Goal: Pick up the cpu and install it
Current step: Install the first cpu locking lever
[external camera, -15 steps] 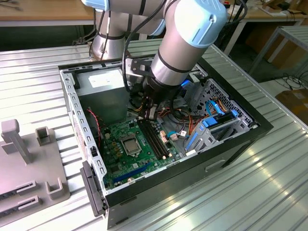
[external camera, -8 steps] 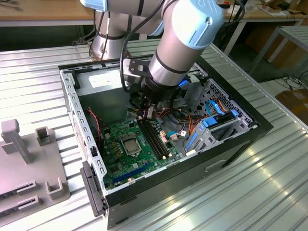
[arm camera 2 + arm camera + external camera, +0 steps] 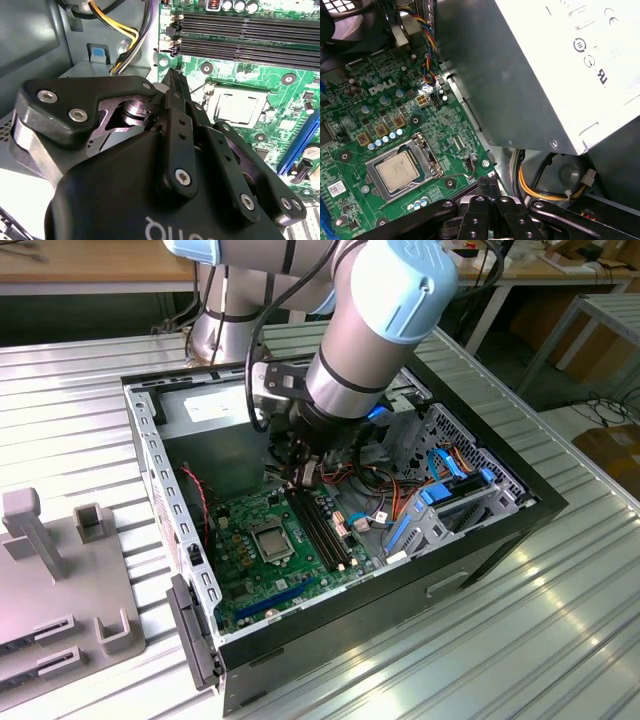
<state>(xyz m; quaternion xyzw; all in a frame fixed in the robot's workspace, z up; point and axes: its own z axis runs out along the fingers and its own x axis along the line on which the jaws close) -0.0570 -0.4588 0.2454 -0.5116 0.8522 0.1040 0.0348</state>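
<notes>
The cpu point(image 3: 271, 538) point(image 3: 235, 107) point(image 3: 397, 170), a small square chip with a shiny silver top, lies flat inside the silver metal framed socket on the green motherboard point(image 3: 250, 585) point(image 3: 225, 75) point(image 3: 445, 130) in the open computer case. My gripper point(image 3: 300, 475) point(image 3: 172, 80) point(image 3: 487, 186) hangs inside the case above the board's far end, beside the memory slots and apart from the cpu. Its black fingers are pressed together with nothing between them.
A grey power supply point(image 3: 215, 405) point(image 3: 530, 75) fills the case's far corner close to the gripper, with yellow and black cables point(image 3: 125, 35) point(image 3: 535, 187) beside it. Memory slots point(image 3: 320, 525) and a drive cage point(image 3: 450, 500) stand toward the exterior view's right. A grey fixture point(image 3: 60, 570) lies outside, on the left.
</notes>
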